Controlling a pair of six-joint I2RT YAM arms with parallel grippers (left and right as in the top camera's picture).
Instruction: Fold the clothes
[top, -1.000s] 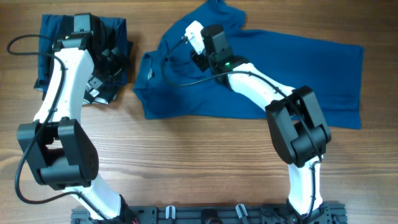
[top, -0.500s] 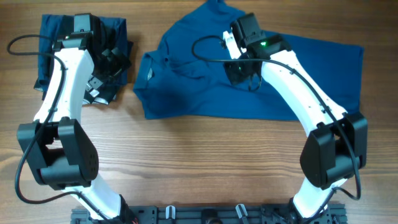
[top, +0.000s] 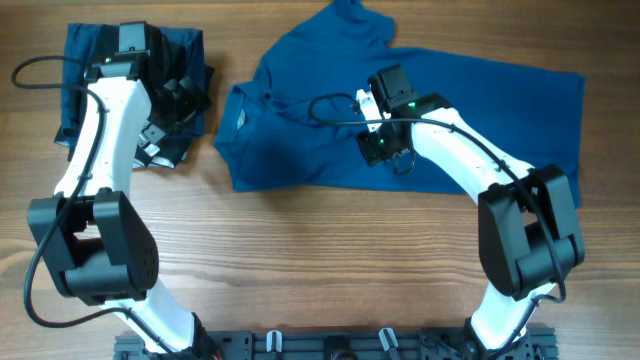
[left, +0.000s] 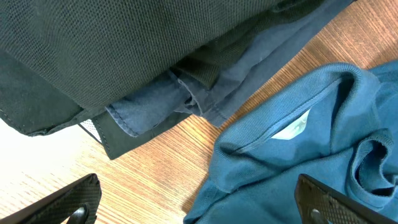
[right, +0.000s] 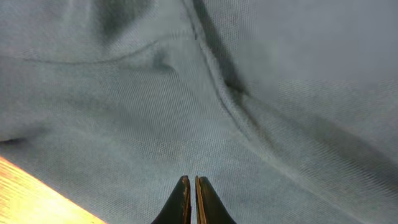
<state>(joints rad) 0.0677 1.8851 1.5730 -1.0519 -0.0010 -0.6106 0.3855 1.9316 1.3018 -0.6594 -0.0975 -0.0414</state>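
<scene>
Right pincer clenched, tips down over the polo shirt; left pincer spread wide.

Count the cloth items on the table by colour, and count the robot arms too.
Mid-blue polo shirt: 1
Dark navy and black pile: 1 (the pieces in it cannot be counted apart)
Robot arms: 2, the left arm and the right arm
Total: 4

Soft, even light; glare whitens the table at left.
</scene>
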